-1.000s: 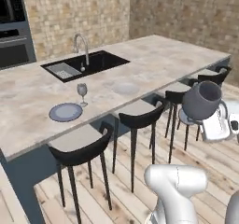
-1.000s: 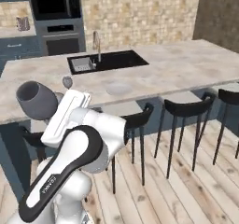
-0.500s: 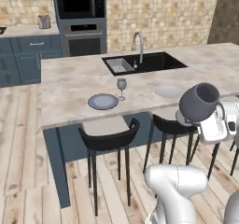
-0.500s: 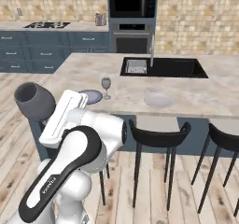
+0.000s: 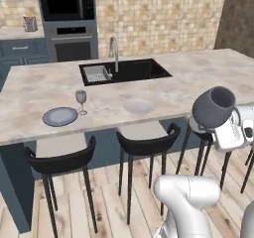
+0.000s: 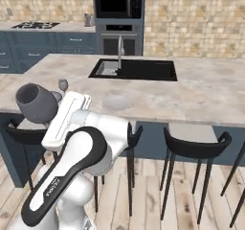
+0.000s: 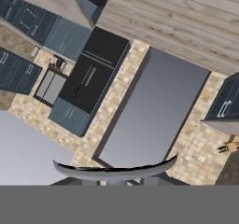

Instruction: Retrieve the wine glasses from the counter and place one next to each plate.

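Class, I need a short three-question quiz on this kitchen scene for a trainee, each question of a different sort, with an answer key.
1. True or false: the clear glass stands beside the blue-grey plate.
2. What does the gripper hold? A) a kettle B) the dark grey goblet C) a plate
3. Fill in: the pale plate has ___ glass next to it.

Key: 1 true; 2 B, and the goblet is tilted, off the island top, above the stools; 3 no.
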Tool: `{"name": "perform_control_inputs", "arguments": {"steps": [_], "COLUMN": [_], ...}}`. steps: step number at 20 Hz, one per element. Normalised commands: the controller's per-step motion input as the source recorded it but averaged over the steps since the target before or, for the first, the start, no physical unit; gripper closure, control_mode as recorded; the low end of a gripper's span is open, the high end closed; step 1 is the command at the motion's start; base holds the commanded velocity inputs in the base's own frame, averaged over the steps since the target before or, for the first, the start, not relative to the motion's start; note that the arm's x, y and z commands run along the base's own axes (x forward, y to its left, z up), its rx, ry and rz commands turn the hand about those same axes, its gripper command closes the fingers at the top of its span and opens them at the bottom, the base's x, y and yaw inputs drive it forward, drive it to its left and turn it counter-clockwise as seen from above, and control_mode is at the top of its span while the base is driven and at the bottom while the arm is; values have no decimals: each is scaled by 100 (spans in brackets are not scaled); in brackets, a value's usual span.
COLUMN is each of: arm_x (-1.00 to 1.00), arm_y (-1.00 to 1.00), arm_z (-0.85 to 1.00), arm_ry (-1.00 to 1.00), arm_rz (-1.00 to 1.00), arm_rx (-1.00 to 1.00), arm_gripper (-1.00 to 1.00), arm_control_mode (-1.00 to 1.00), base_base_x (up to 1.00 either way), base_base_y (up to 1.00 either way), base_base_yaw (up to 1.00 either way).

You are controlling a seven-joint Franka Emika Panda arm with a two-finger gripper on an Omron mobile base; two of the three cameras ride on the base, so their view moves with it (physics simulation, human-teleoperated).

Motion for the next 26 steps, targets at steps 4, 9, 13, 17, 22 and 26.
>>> {"name": "perform_control_inputs", "arguments": {"steps": [4, 9, 13, 17, 22, 26], "arm_x": [0, 0, 0, 0, 0, 0], "arm_y": [0, 0, 0, 0, 0, 0], "arm_z": [0, 0, 0, 0, 0, 0], "arm_ry": [0, 0, 0, 0, 0, 0], "arm_rz": [0, 0, 0, 0, 0, 0], "arm_rx": [0, 0, 0, 0, 0, 0], "arm_gripper": [100, 100, 100, 100, 100, 100], "arm_control_mode": [100, 100, 100, 100, 100, 100], "base_base_x": [75, 92, 96, 16, 18, 1], "base_base_y": [-100, -98, -62, -71, -32, -13], "base_base_yaw": [25, 31, 31, 19, 17, 21]}}
